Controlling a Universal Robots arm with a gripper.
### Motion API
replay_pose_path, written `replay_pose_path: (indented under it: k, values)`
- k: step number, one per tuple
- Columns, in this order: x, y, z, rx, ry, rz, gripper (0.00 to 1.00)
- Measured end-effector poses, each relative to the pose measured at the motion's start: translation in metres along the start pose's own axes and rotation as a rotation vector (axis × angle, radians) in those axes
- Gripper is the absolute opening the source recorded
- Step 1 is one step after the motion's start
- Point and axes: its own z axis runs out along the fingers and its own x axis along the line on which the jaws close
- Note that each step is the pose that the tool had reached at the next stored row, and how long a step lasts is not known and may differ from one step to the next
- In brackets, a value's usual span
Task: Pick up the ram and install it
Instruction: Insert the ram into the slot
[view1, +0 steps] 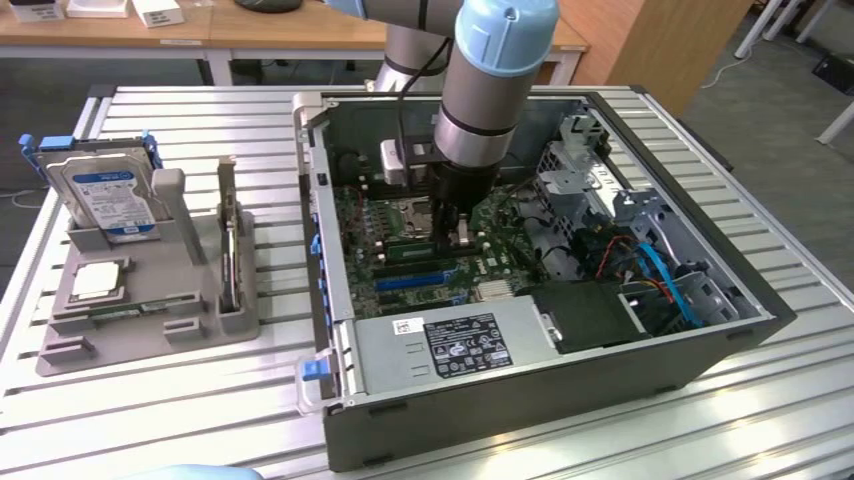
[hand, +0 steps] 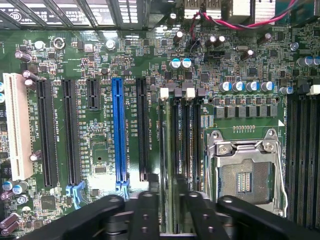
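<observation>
The ram (hand: 167, 150) is a long thin green stick standing on edge in a memory slot of the motherboard (hand: 100, 65), beside the black slots next to the processor socket (hand: 247, 175). My gripper (hand: 171, 210) straddles it near its middle. Its two black fingers (hand: 148, 210) stand on either side of the stick with a small gap on each side, so it is open and holds nothing. In the exterior view the arm reaches straight down into the open computer case (view1: 350, 420), with the gripper (view1: 458, 235) just above the board's middle.
A grey holder (view1: 147, 320) on the exterior view's left carries a blue-labelled hard drive (view1: 111, 195) and a square silver processor chip (view1: 96, 282). Inside the case are the power supply (view1: 454, 345), drive cage and blue cables (view1: 667, 285). A blue expansion slot (hand: 118, 130) lies near the ram.
</observation>
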Motion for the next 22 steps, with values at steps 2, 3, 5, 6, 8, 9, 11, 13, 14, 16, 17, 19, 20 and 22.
replay_pose_path:
  k: [2,3,5,6,8,9,11,13,14,16,17,19,20,22]
  values:
    - [0.0,0.0,-0.0001,-0.0001,0.0002,0.0,0.26]
    - [0.0,0.0,-0.0001,-0.0001,0.0002,0.0,0.32]
    - [0.0,0.0,-0.0001,-0.0001,0.0002,0.0,0.39]
    - [0.0,0.0,-0.0001,-0.0001,0.0002,0.0,0.39]
    - [0.0,0.0,-0.0001,-0.0001,0.0003,0.0,0.39]
    - [0.0,0.0,-0.0006,-0.0002,0.0004,0.0,0.39]
    - [0.0,0.0,-0.0028,-0.0001,0.0003,0.0,0.39]
    - [0.0,0.0001,-0.0064,-0.0001,0.0003,0.0,0.39]
    - [-0.001,0.0001,-0.0084,-0.0002,0.0003,0.0,0.39]
    - [-0.001,0.0001,-0.0129,-0.0003,0.0002,0.0,0.39]
    - [-0.001,0.0001,-0.0152,-0.0003,0.0003,0.0,0.39]
    - [-0.001,0.0002,-0.0194,-0.0003,0.0001,0.0,0.39]
    - [-0.002,0.0002,-0.0216,-0.0003,0.0002,0.0,0.39]
    - [-0.002,0.0002,-0.0254,-0.0004,0.0002,0.0,0.39]
